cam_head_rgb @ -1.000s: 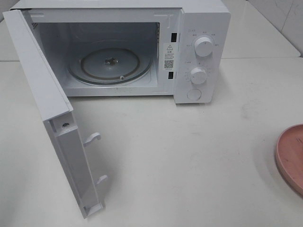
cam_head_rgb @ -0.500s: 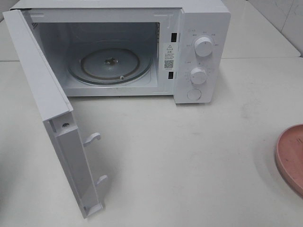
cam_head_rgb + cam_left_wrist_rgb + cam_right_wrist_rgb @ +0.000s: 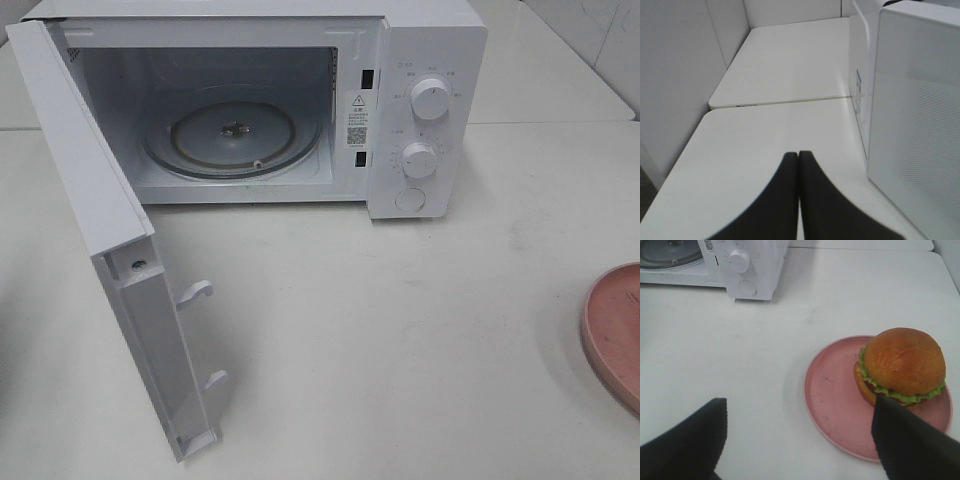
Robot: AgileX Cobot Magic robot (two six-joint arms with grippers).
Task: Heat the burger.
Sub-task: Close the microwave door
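White boxy microwave at the back of the pale white counter, door swung wide open toward the front, round glass turntable sitting bare inside. Two white round knobs stacked on the control panel to the right of the cavity, a round button under them.

Tall burger with glossy golden-brown bun, green lettuce frill and a bit of dark patty, parked on a round pink plate well off to the right of the microwave, toward the front. Sits toward one side of the plate, not centred. Only the plate's edge peeking into the high view at the right border.

Right claw hanging above the counter on the near side of the plate, black fingers spread wide apart, gripping nothing; one fingertip overlapping the plate edge just beside the burger in that view, contact impossible to tell.

Left claw out past the left side of the microwave, just beside the open door's outer face, black fingers pressed together, nothing between them.
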